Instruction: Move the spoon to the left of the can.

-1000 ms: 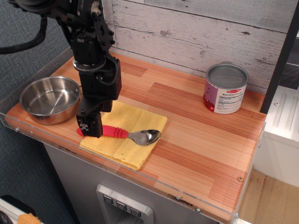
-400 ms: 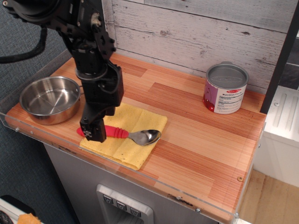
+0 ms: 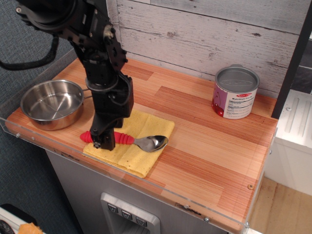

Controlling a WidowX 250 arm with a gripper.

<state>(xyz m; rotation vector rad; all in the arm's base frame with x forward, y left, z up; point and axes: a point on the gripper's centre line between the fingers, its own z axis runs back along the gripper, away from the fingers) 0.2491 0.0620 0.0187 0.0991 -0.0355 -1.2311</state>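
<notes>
The spoon lies flat on a yellow cloth (image 3: 131, 146) near the front left. Its red ribbed handle (image 3: 124, 139) points left and its shiny metal bowl (image 3: 152, 143) points right. My gripper (image 3: 105, 141) is down over the middle of the handle and hides that part; the handle's ends show on both sides. The fingers look like one dark block, so I cannot tell whether they are open or shut. The can (image 3: 236, 92) stands upright at the back right, far from the spoon, with a silver top and a white and dark-red label.
A round steel pan (image 3: 51, 103) sits at the left edge, close to the arm. A clear plastic rim (image 3: 146, 185) runs along the table's front. A plank wall (image 3: 195, 34) stands behind. Bare wood (image 3: 195, 131) lies between cloth and can.
My gripper has shifted to the right along the spoon's handle, from its left end toward its middle. The spoon, cloth and can have not moved.
</notes>
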